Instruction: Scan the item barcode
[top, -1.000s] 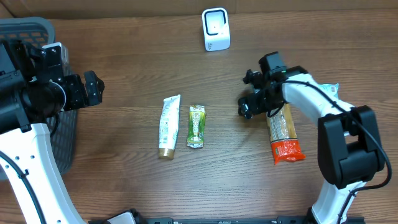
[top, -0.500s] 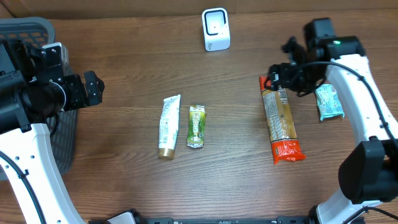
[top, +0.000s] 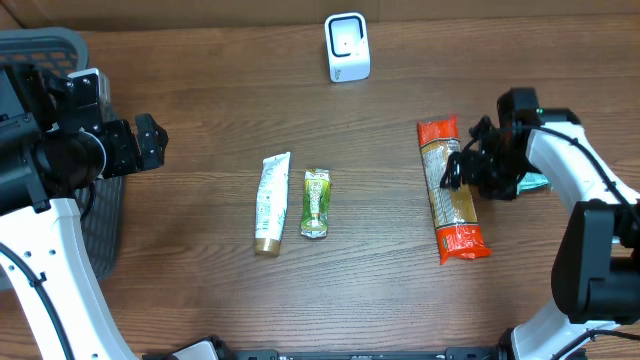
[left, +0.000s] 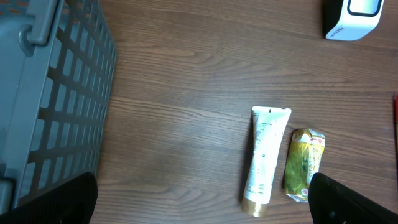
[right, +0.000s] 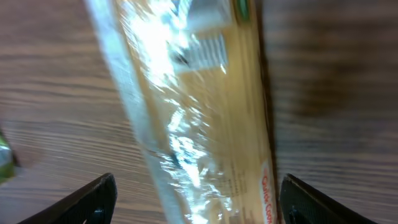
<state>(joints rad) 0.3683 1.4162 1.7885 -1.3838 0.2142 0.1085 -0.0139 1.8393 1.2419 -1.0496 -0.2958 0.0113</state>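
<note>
Straddling the pasta packet, right gripper stands unclenched, holding nothing. Close squarely across its width; keep the barcode uncovered for the scanner.

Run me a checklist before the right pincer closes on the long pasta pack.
1. Right pincer open: ok.
2. Pasta pack between its fingers in the wrist view: ok.
3. Pack lying flat on the table: ok.
4. Barcode location known: cannot tell, print is blurred.
5. Scanner upright, nothing in front of it: ok.
6. Left pincer open, far from the pack: ok.
</note>
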